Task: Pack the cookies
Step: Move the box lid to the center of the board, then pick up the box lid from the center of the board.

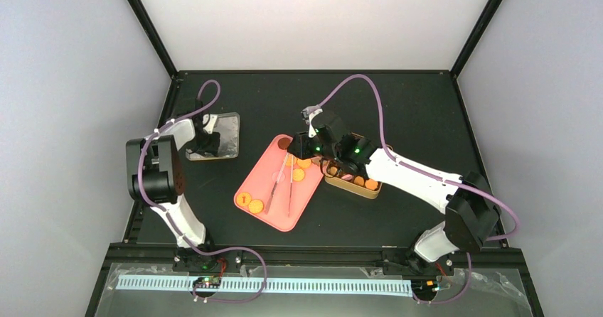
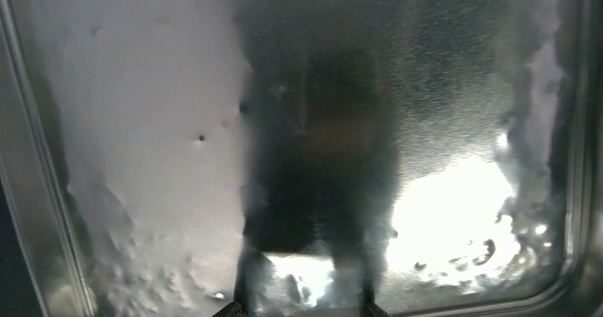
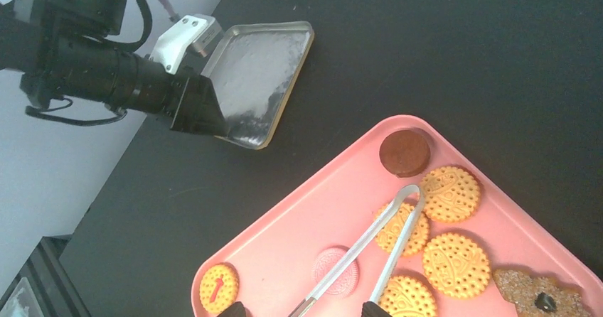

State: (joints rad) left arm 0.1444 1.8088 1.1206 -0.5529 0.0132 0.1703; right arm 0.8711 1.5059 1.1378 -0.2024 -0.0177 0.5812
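Several round cookies lie on the pink tray [image 3: 284, 239]: yellow ones [image 3: 456, 264], a pink one [image 3: 334, 267], a dark brown one [image 3: 404, 152] and one with a red mark [image 3: 219, 287]. In the top view they show as orange cookies [image 1: 250, 202] on the pink tray [image 1: 281, 217]. Metal tongs [image 3: 359, 248] lie across them. My right gripper [image 3: 306, 308] hovers over the tray, jaws apart, with the tongs below. The gold tin [image 1: 370, 191], partly under the right arm, holds a few cookies [image 1: 371, 184]. My left gripper [image 2: 300, 310] is open close over the tin lid [image 2: 142, 118].
The silver lid [image 1: 226, 136] sits left of the tray near the table's left edge, with the left gripper [image 1: 206, 145] on its near-left side. A rough brown biscuit [image 3: 540, 294] lies at the tray's right end. Black tabletop surrounds the tray, and frame posts stand at the back corners.
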